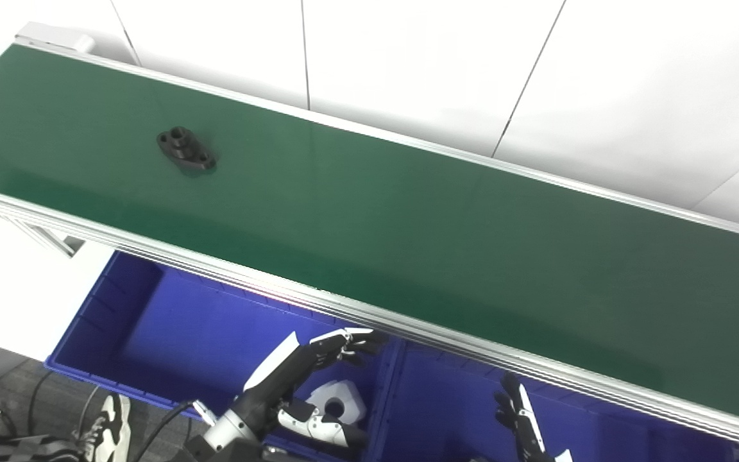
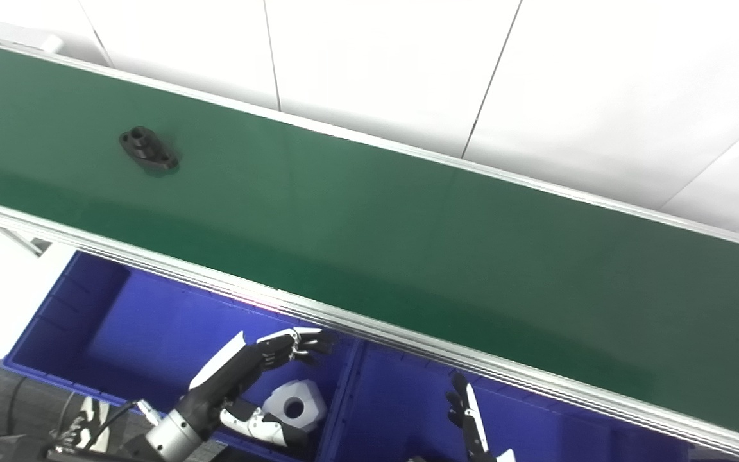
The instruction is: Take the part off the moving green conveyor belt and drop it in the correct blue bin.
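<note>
While waiting low over the left bin (image 1: 119, 321), keeps left hand (image 1: 305, 378) released, fingers loosely curled round nothing; likewise right hand (image 1: 520, 417), spread over the right bin (image 1: 446, 410). Carries black part (image 1: 186, 149) far up the belt (image 1: 408, 244), out of reach. Holds one white part (image 1: 339, 399) in the left bin.

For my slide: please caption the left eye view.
Black part rides the green belt; both hands wait open above blue bins.
</note>
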`<state>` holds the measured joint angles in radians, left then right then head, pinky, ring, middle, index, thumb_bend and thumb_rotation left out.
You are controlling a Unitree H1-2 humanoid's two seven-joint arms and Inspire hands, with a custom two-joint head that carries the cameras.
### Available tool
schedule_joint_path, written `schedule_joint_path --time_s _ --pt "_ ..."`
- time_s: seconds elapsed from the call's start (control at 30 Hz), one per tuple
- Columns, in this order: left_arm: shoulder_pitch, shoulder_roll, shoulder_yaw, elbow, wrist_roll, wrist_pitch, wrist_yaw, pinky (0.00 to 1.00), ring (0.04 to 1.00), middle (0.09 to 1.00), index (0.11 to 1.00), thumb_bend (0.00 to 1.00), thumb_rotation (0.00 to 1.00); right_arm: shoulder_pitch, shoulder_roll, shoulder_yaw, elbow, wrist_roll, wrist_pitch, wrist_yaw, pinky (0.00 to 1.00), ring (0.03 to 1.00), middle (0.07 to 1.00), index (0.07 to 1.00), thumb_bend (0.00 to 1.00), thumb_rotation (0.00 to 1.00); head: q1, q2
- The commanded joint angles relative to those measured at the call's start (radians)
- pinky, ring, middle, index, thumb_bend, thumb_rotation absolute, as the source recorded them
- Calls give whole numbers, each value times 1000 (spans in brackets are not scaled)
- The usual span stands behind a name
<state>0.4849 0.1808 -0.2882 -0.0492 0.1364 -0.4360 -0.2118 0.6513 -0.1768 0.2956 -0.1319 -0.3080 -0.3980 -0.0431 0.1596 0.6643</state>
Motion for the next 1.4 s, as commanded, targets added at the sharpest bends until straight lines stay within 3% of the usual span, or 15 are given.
schedule_joint_path --time_s 0.0,0.33,0.53,1.17,1.37 --pt "-10 31 -34 -10 7 -34 64 686 778 830 782 906 397 1 5 -4 -12 1 -57 -5 886 936 979 1000 562 794 1 0" --pt "-59 116 -166 46 3 -34 224 670 769 821 770 913 418 -19 7 11 40 -8 -70 -20 889 925 961 1000 532 753 -53 -115" --pt "-89 157 -230 76 10 -34 300 660 761 815 764 895 408 -31 4 29 64 -10 -71 -39 905 932 965 996 517 720 -67 -155" --pt "-152 221 -379 113 30 -34 494 637 730 794 744 890 395 -45 -11 46 84 -9 -72 -69 880 921 962 986 486 695 -81 -171" --pt "-163 230 -406 114 27 -34 519 648 735 795 746 889 387 -60 -38 85 85 0 -72 -132 852 900 942 972 519 704 -99 -169"
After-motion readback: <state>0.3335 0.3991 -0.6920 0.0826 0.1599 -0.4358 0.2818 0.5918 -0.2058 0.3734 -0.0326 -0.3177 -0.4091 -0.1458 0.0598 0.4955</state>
